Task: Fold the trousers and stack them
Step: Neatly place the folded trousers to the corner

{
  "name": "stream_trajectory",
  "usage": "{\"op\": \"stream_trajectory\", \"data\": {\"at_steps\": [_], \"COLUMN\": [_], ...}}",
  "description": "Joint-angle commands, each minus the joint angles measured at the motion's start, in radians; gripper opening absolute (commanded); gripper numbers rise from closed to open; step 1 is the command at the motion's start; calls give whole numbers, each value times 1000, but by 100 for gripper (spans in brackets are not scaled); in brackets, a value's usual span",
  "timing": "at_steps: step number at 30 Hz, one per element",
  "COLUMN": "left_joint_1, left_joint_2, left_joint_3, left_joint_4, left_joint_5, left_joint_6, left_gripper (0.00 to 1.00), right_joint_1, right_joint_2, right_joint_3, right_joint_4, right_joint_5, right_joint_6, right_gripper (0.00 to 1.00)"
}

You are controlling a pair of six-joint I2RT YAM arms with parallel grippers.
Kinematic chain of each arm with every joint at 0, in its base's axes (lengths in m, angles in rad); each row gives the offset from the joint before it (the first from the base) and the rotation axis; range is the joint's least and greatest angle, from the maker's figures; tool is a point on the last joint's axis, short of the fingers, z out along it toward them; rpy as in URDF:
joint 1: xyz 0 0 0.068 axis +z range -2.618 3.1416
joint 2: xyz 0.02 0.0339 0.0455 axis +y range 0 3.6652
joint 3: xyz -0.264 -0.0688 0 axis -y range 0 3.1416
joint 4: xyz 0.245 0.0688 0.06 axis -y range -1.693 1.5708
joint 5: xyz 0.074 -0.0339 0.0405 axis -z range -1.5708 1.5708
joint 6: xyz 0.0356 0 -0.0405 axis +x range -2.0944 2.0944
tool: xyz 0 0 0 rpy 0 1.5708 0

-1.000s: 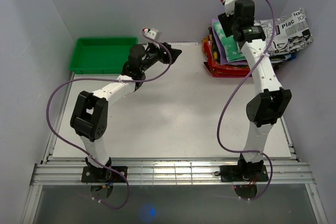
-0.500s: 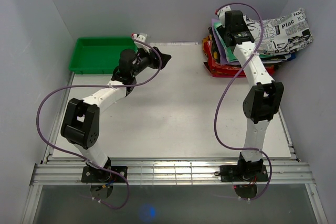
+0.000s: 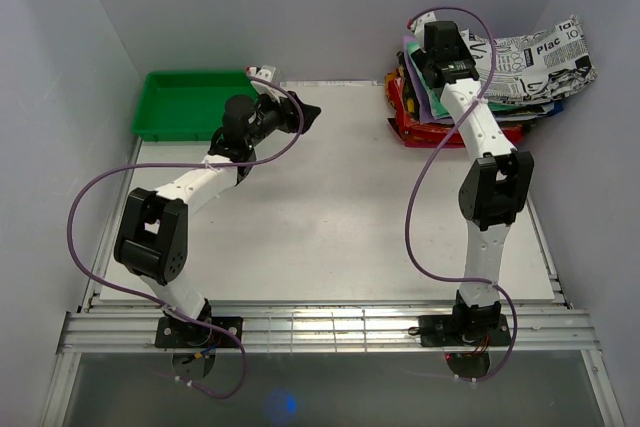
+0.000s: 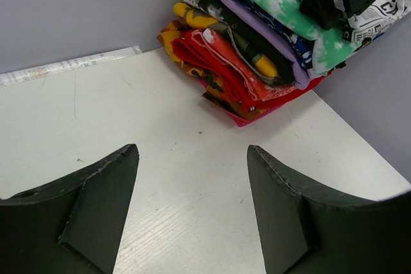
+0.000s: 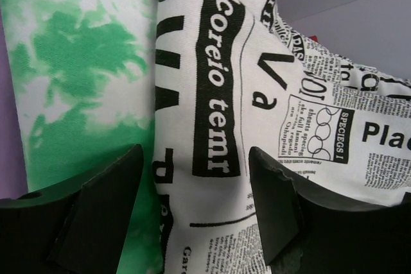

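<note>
The trousers (image 3: 545, 59), white with black newspaper print, lie crumpled on top of the clothes stack at the back right. They fill the right wrist view (image 5: 218, 113), next to a green tie-dye garment (image 5: 70, 88). My right gripper (image 5: 196, 152) hangs open just over a fold of the trousers, one finger on each side of it and nothing clamped. From above, the right gripper (image 3: 432, 52) sits over the stack's left part. My left gripper (image 3: 310, 115) is open and empty over bare table (image 4: 191, 152), facing the stack.
A green tray (image 3: 190, 104) stands at the back left. The clothes stack (image 4: 247, 62) of red, purple and patterned folded garments sits in the back right corner against the walls. The white tabletop (image 3: 330, 217) lies between the arms.
The left arm has drawn back to the left, its gripper a little lower in the top view. The right wrist has come down over the stack. Both grippers stay open.
</note>
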Motion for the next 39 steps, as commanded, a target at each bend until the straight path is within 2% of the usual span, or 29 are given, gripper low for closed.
{"op": "stream_trajectory", "data": {"at_steps": [1, 7, 9, 11, 13, 16, 17, 18, 20, 33, 39], "left_joint_1": [17, 31, 32, 32, 32, 32, 32, 32, 32, 32, 32], "left_joint_2": [-70, -88, -90, -88, -84, -76, -75, -73, -70, -78, -88], "left_joint_3": [-9, -31, -34, -33, -31, -25, -23, -20, -17, -19, -29], "left_joint_4": [-13, -25, -26, -26, -28, -28, -28, -28, -29, -34, -39], "left_joint_5": [12, 18, 18, 16, 18, 21, 21, 21, 22, 18, 12], "left_joint_6": [-11, -11, -11, -11, -12, -20, -21, -21, -23, -26, -23], "left_gripper": [79, 79, 79, 79, 79, 79, 79, 79, 79, 79, 79], "right_joint_1": [-6, -32, -32, -31, -27, -26, -24, -23, -12, 88, 109], "right_joint_2": [26, 61, 58, 52, 52, 55, 53, 50, 41, 40, 24], "right_joint_3": [34, 57, 65, 69, 85, 114, 115, 115, 117, 112, 56], "right_joint_4": [37, 89, 103, 133, 153, 170, 181, 187, 201, 249, 272], "right_joint_5": [34, 89, 90, 93, 97, 93, 90, 85, 70, 4, -30], "right_joint_6": [4, -36, -40, -54, -69, -82, -86, -89, -96, -125, -146], "right_gripper": [73, 71, 58, 50, 47, 32, 21, 16, 8, 8, 8]}}
